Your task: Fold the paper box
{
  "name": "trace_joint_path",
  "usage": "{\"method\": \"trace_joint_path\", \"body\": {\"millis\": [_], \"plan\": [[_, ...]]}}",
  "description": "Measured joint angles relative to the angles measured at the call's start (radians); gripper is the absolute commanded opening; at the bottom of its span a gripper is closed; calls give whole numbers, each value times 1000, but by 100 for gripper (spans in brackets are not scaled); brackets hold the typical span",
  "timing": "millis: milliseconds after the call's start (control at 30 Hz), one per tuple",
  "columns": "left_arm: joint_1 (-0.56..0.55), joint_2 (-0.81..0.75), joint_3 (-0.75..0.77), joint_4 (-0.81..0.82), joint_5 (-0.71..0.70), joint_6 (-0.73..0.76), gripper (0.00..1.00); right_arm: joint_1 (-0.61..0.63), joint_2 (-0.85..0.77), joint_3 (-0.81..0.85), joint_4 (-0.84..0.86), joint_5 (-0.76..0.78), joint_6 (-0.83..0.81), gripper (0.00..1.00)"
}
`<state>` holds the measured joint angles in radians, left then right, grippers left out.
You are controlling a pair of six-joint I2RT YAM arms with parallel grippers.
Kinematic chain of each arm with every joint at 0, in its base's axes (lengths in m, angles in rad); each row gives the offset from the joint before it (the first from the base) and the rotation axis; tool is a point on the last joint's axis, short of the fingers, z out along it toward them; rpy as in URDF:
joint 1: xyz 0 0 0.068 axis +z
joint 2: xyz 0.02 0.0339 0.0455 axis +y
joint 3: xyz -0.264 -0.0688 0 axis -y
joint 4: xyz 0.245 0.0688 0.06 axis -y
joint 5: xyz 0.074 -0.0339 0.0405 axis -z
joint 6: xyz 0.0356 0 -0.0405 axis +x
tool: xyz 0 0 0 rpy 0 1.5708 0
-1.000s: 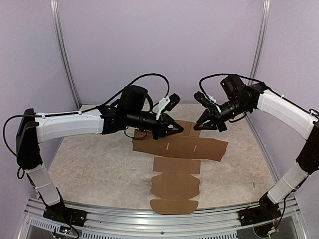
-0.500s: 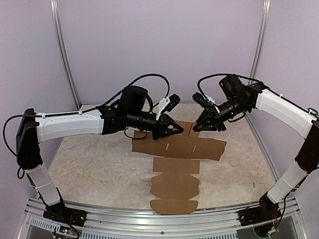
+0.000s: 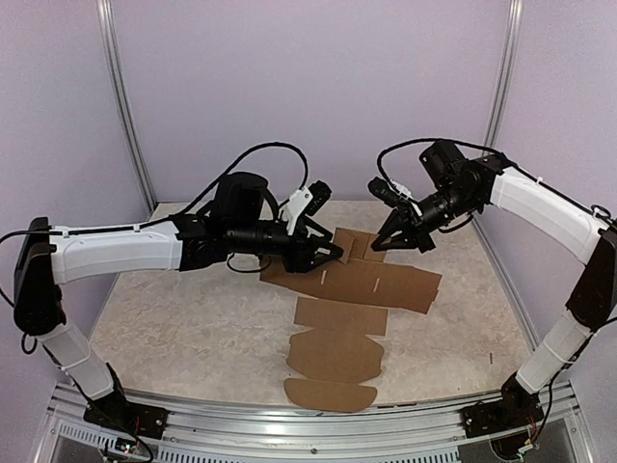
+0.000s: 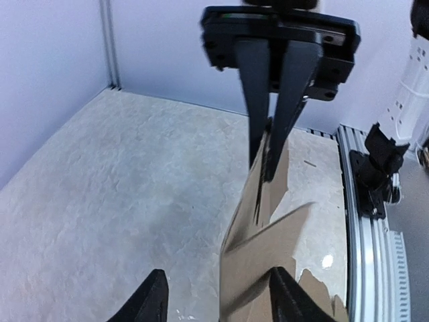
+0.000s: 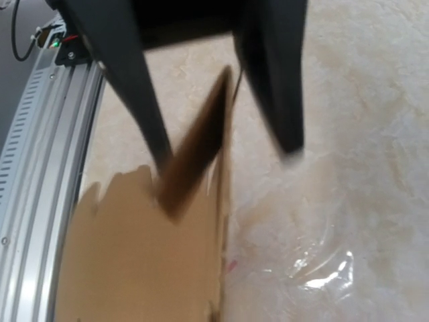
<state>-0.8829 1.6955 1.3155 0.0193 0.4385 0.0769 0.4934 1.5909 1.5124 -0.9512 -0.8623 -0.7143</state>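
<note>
The paper box (image 3: 357, 285) is a brown die-cut sheet held up off the table by my right gripper, with its far flaps lifted. My right gripper (image 3: 384, 243) is shut on one raised far flap; in the left wrist view its fingers (image 4: 265, 157) pinch the flap's top edge. My left gripper (image 3: 333, 253) faces it and stands open, its fingertips (image 4: 155, 298) on either side of the tilted cardboard (image 4: 268, 255), not gripping. The right wrist view is blurred: cardboard (image 5: 134, 255) fills the lower left, the left gripper (image 5: 226, 154) straddles the flap, and the right gripper's own fingertips do not show.
An aluminium rail (image 3: 289, 424) runs along the near edge with both arm bases bolted on it. Purple walls and frame posts (image 3: 123, 106) enclose the marbled table (image 3: 174, 318). The sheet's rounded near tab (image 3: 330, 394) reaches almost to the rail.
My left gripper has opened and its arm has drawn back slightly to the left. The right gripper has stayed shut at the far flap. The sheet's far end has shifted slightly.
</note>
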Motion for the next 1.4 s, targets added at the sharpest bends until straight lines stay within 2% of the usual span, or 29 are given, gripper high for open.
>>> {"method": "trace_joint_path", "body": {"millis": [67, 267, 333, 400, 533, 633, 767, 933, 1133, 1267, 1400], "plan": [[0, -101, -111, 45, -93, -9, 64, -10, 5, 25, -11, 3, 1, 0], [1, -484, -407, 106, -333, -97, 64, -78, 22, 108, -32, -35, 10, 0], [1, -584, -502, 138, -407, -148, 60, -99, 29, 131, -32, -51, 21, 0], [2, -657, -612, 163, -472, -209, 52, -111, 31, 138, -32, -63, 29, 0], [36, -710, -798, 187, -526, -317, 47, -114, 31, 140, -34, -93, 39, 0], [112, -694, -870, 220, -500, -390, 47, -114, 31, 140, -35, -109, 43, 0], [191, -592, -879, 346, -395, -481, 56, -114, 31, 140, -32, -114, 55, 0], [174, -414, -835, 509, -201, -536, 59, -114, 32, 130, 3, -101, 102, 0], [105, -211, -670, 611, -110, -552, 60, -114, 39, 129, 27, -98, 136, 0], [89, -127, -604, 651, -105, -563, 52, -114, 42, 129, 29, -95, 143, 0], [85, -84, -583, 666, -106, -568, 35, -114, 42, 129, 30, -93, 150, 0]]}}
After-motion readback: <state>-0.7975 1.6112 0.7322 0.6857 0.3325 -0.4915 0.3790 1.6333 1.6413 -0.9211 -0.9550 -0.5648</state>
